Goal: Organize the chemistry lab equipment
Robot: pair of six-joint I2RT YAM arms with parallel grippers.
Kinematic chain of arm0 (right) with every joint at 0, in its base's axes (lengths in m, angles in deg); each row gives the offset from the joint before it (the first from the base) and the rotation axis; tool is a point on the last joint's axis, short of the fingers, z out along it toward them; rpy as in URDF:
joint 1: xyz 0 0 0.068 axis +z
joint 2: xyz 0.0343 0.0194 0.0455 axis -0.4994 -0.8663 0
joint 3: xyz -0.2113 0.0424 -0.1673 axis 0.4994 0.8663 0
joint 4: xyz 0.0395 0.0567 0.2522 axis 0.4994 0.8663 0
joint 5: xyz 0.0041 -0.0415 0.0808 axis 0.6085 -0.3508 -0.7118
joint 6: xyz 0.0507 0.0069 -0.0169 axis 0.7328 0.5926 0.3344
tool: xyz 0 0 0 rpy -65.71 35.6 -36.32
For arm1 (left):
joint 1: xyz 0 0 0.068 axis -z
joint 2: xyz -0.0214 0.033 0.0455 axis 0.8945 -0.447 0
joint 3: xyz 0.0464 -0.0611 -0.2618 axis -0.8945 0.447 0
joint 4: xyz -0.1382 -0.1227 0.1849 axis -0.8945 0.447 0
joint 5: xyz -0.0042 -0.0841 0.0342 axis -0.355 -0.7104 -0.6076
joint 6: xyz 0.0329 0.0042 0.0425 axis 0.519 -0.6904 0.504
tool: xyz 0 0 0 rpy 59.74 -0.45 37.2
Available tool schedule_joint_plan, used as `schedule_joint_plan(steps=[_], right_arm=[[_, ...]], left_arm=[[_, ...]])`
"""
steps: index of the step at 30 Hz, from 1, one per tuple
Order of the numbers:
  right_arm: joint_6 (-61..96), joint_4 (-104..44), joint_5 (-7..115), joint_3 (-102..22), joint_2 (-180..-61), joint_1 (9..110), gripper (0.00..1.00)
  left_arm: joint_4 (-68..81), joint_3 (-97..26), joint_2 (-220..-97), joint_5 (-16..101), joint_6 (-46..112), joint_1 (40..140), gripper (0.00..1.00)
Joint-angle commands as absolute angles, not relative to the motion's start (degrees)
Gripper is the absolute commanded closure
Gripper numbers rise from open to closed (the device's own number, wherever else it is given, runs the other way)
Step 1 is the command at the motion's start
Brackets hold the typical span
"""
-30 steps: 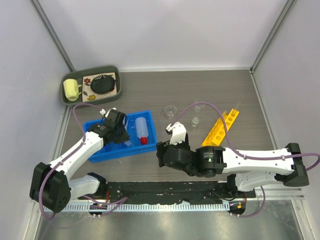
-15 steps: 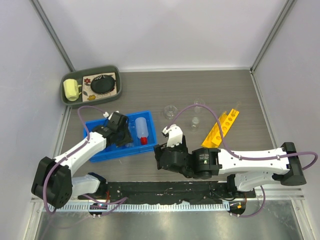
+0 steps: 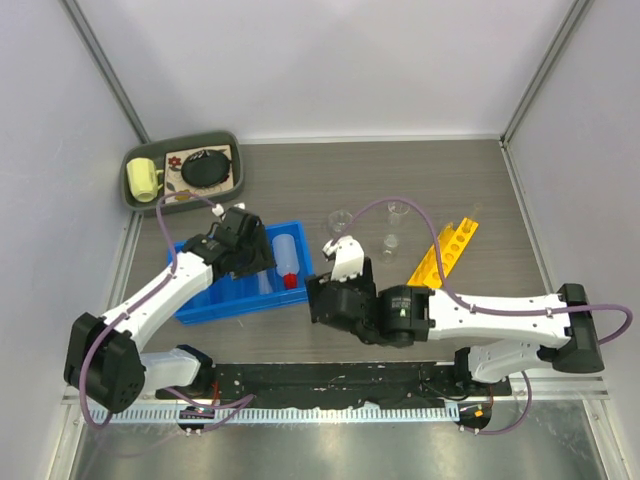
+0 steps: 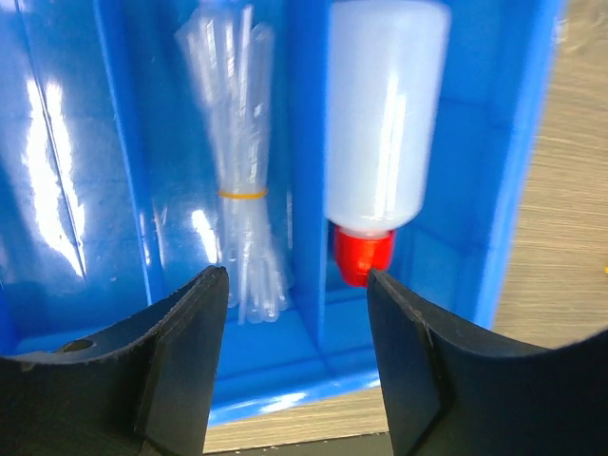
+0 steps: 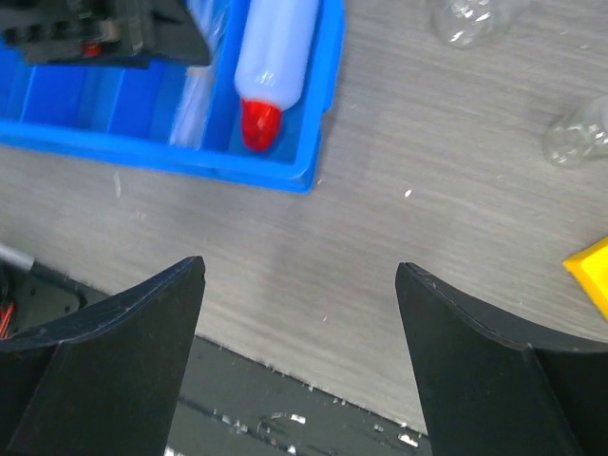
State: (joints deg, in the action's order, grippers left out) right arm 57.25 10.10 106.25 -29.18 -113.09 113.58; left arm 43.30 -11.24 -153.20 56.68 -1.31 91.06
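On the left half of the bench (image 3: 300,180) we see a blue bin (image 3: 235,309) split lengthwise into compartments. The bottle (image 4: 385,123) lies on its side in the right compartment, its red cap pointing to the near wall. The pipettes (image 4: 242,199), bundled with a yellow band, lie in the compartment just left of it, with a divider between the two.

The left claw (image 4: 296,277) hangs over the near part of the bin, above that divider. Its jaws are spread and nothing sits between them; we see the pipettes and the bottle lying loose below.

The right claw (image 5: 299,268) is over bare bench just beside the bin's near right corner. It is released too, jaws wide, with only wood grain between them.

Right of the bin, three beakers (image 3: 341,219) (image 3: 396,210) (image 3: 389,241) stand apart from one another on the bench. The one closest to the bin is still clear of it, and we cannot tell whether they hold anything. Right of them the rack (image 3: 442,253) lies slanted, its far end pointing right.

At the far left corner a grey tray (image 3: 237,165) holds a mug (image 3: 143,178) and a black object (image 3: 207,167), close behind the bin.
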Motion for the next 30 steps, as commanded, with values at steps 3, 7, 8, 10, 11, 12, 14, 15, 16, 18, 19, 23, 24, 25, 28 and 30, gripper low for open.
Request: schedule_joint_plan(steps=[3, 7, 8, 10, 11, 12, 14, 15, 16, 18, 19, 23, 24, 25, 28, 30], right_arm=[[50.37, 6.04, 103.78, -34.66, -116.32, 101.79, 0.13], [47.2, 2.24, 97.8, -36.14, -119.66, 91.0, 0.12], [46.24, 1.89, 96.65, -36.67, -120.53, 89.57, 0.12], [45.18, 0.66, 94.1, -38.26, -124.05, 85.62, 0.13], [44.22, 0.22, 93.13, -38.7, -125.36, 84.47, 0.12], [43.86, -0.56, 92.51, -39.66, -127.73, 83.41, 0.13], [42.98, -1.1, 90.66, -40.72, -130.37, 80.87, 0.12], [42.11, -1.8, 90.31, -41.77, -132.82, 80.33, 0.12], [41.84, -1.98, 90.05, -42.47, -134.07, 79.63, 0.12], [41.31, -1.98, 88.73, -45.01, -136.61, 77.34, 0.12], [41.05, -2.07, 88.38, -45.72, -138.72, 76.64, 0.12], [39.99, -1.98, 87.59, -49.42, -143.83, 73.91, 0.13], [39.56, -1.98, 87.67, -50.55, -144.62, 73.13, 0.13], [39.38, -2.15, 87.76, -51.09, -146.19, 72.86, 0.13], [39.11, -2.24, 87.41, -53.37, -149.45, 71.98, 0.13], [38.94, -2.15, 87.49, -54.86, -150.77, 71.63, 0.13]], left_arm=[[51.37, -22.48, -149.86, 58.35, 3.31, 92.01, 0.35], [55.51, -27.92, -148.62, 60.1, 6.47, 92.01, 0.34], [57.17, -28.81, -148.45, 60.63, 7.35, 92.01, 0.34], [58.76, -30.83, -147.66, 63.08, 9.55, 92.01, 0.34], [60.33, -31.27, -147.22, 63.96, 10.17, 91.92, 0.34], [60.96, -31.54, -146.26, 65.02, 11.48, 92.01, 0.34], [62.97, -31.81, -145.11, 67.99, 12.8, 91.92, 0.34], [63.77, -31.72, -143.54, 69.32, 13.42, 91.92, 0.34], [64.47, -31.2, -142.83, 70.55, 13.6, 92.01, 0.34], [65.97, -30.23, -140.81, 72.58, 13.78, 91.84, 0.33], [66.32, -29.27, -138.8, 72.59, 14.04, 91.83, 0.33], [68.78, -27.15, -134.3, 73.55, 14.13, 91.22, 0.32], [69.05, -26.36, -133.25, 74.16, 14.21, 91.13, 0.32], [69.92, -26.1, -131.85, 74.52, 14.3, 90.87, 0.32], [71.59, -26.79, -129.91, 76.01, 14.3, 90.69, 0.31], [72.21, -27.49, -129.55, 77.32, 14.13, 90.52, 0.3]])
